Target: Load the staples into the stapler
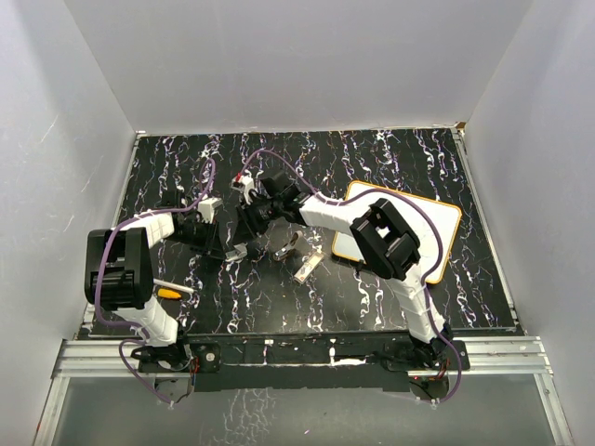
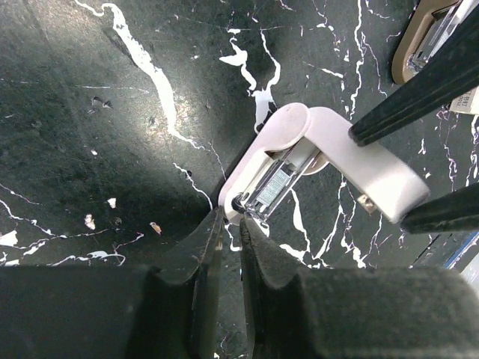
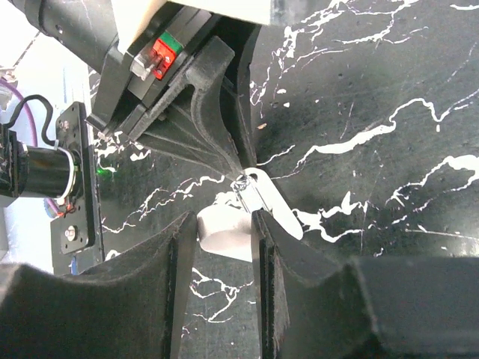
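A small pale stapler (image 2: 299,161) lies open on the black marble table (image 2: 90,112), its metal staple channel (image 2: 275,185) showing. My left gripper (image 2: 230,217) is shut, its tips pinching the front end of the stapler's base. The raised lid (image 3: 224,232) sits between the fingers of my right gripper (image 3: 221,221), which is shut on it. The right fingers (image 2: 419,82) show as black bars on both sides of the lid. From above, both grippers meet at the stapler (image 1: 238,250) left of centre. A pale cream oblong, the staples (image 1: 307,268), lies on the table to the right.
A second beige stapler (image 1: 286,246) lies just right of the grippers, between them and the staples. A white board with an orange rim (image 1: 437,216) lies at the right. A white stick and an orange object lie near the left arm. White walls surround the table.
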Controlling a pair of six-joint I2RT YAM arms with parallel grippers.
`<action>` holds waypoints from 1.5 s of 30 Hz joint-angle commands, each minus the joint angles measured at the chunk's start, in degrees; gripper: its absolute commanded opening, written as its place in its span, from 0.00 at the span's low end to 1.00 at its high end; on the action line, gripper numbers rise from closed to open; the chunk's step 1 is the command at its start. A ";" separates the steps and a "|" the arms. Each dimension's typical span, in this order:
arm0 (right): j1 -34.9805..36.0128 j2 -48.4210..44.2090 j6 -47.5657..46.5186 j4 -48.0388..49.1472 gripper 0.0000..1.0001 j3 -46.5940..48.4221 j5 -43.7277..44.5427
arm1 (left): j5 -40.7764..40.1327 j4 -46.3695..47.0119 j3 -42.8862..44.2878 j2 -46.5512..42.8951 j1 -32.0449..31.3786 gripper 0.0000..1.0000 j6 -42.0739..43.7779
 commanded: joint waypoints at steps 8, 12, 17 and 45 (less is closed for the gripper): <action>1.43 1.86 -1.50 0.41 0.37 3.81 0.10 | 2.98 -0.78 0.55 0.51 -0.12 0.13 -0.08; 1.57 2.54 -1.63 0.25 0.37 4.55 0.30 | 3.22 -0.75 0.58 0.53 -0.20 0.13 -0.08; 1.57 2.78 -3.76 -1.77 0.37 6.30 0.72 | 3.02 -1.14 0.79 0.47 -0.23 0.12 0.12; -0.48 -18.74 -36.73 -16.82 0.70 -7.44 5.57 | -0.85 -6.52 4.86 -16.61 -0.41 0.33 1.52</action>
